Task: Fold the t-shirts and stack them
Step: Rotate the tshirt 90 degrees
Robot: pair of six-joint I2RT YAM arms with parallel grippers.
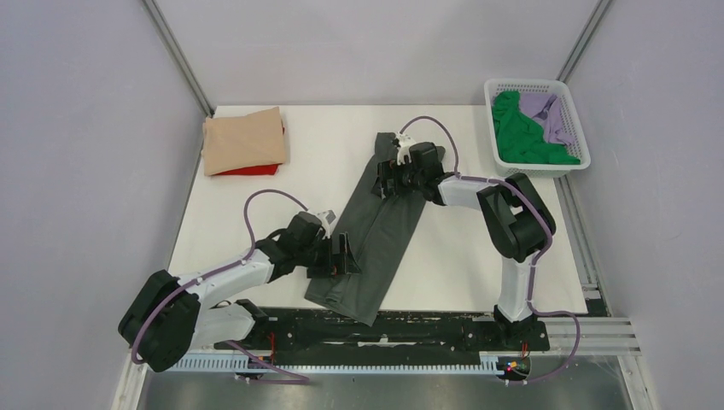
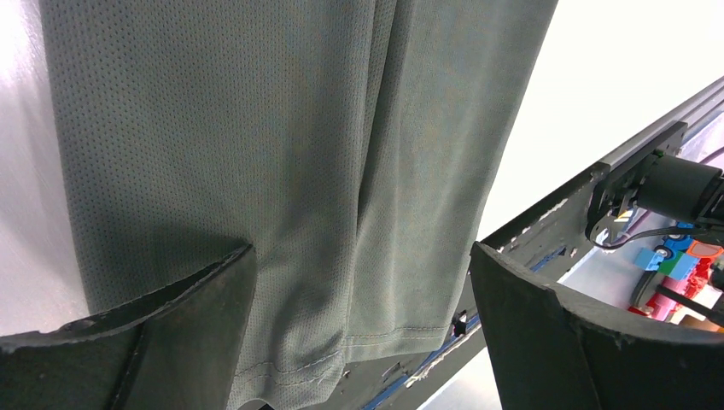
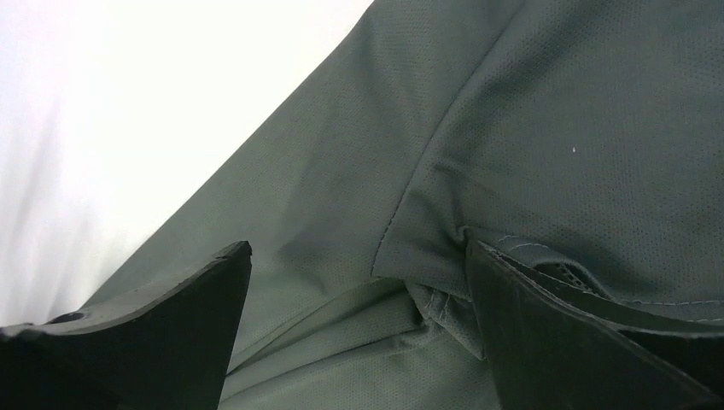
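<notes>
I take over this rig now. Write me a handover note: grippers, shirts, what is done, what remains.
Left gripper: open, over the near end of the dark grey shirt.
Right gripper: open, over its far end.
The shirt lies slantwise as a long strip, near end past the table edge.
Done: tan shirt folded, on the red shirt, far left.
Left: finish the grey one; green shirt and lilac shirt wait in the basket.
</notes>
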